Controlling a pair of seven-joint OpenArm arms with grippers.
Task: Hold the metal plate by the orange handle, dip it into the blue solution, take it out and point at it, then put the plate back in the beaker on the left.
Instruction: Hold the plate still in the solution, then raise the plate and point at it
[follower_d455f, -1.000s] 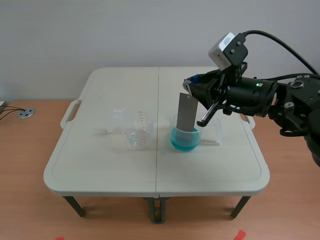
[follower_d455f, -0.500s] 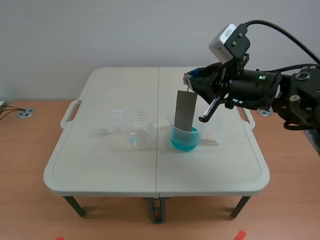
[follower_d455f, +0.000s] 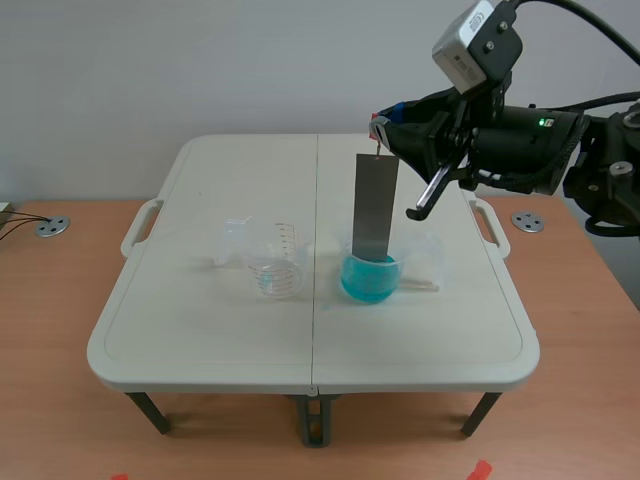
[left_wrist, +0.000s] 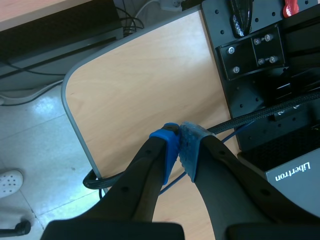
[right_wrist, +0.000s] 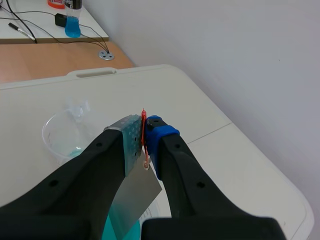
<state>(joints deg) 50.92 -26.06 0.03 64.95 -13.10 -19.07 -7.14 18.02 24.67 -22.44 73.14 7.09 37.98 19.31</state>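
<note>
Nearest, idling off the table with the left gripper (left_wrist: 178, 142) over a wooden desktop (left_wrist: 140, 90), pads pressed together on nothing.

Further out, leaving the clear left beaker (follower_d455f: 278, 265) and the beaker (follower_d455f: 396, 265) of blue solution (follower_d455f: 368, 285) standing near each other, apart, on the table (follower_d455f: 200, 330).

In the blue one, dangling the metal plate (follower_d455f: 374, 205) upright, lower edge still below the rim; contact with the liquid impossible to tell.

Farthest, pinching only the thin orange handle (right_wrist: 143, 131) at the plate's top between the pads of the right gripper (right_wrist: 145, 135).

Judging from this: risking a swing or twist, hanging so broad a sheet from so slim a hold. Risking clipping the rim and tipping blue liquid by travelling sideways before lifting clear. Risking drips across the table while crossing toward the left beaker. Risking the handle sliding out of the pads under any jolt.
</note>
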